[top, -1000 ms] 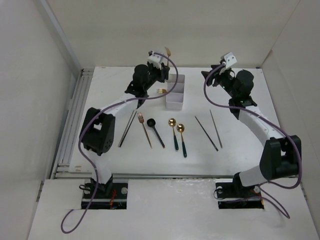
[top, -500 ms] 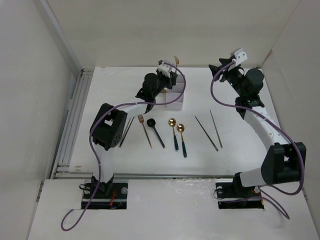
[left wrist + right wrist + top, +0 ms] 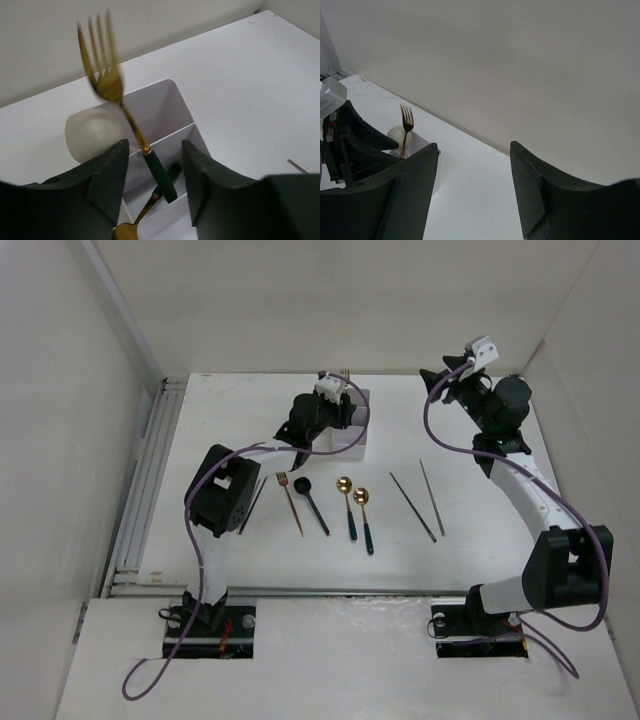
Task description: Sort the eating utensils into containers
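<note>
The white three-compartment container (image 3: 352, 446) stands at the back middle of the table. My left gripper (image 3: 338, 412) hovers right over it, open. A gold fork (image 3: 107, 80) with a dark green handle stands tines up between the jaws, touching neither; its handle end rests in the middle compartment (image 3: 170, 107) beside another dark-handled gold utensil (image 3: 162, 187). On the table lie dark chopsticks (image 3: 255, 502), a copper fork (image 3: 290, 500), a black spoon (image 3: 310, 502), two gold spoons (image 3: 347, 505) (image 3: 364, 518) and more chopsticks (image 3: 412, 505). My right gripper (image 3: 452, 375) hangs open and empty at the back right.
White walls enclose the table at the back and on both sides. A metal rail (image 3: 150, 480) runs along the left edge. A pale round object (image 3: 92, 132) sits just behind the container. Purple cables loop along both arms.
My left gripper has lowered over the container and opened, releasing the gold fork, which now stands in the middle compartment. The right gripper rose slightly and opened a little wider.
</note>
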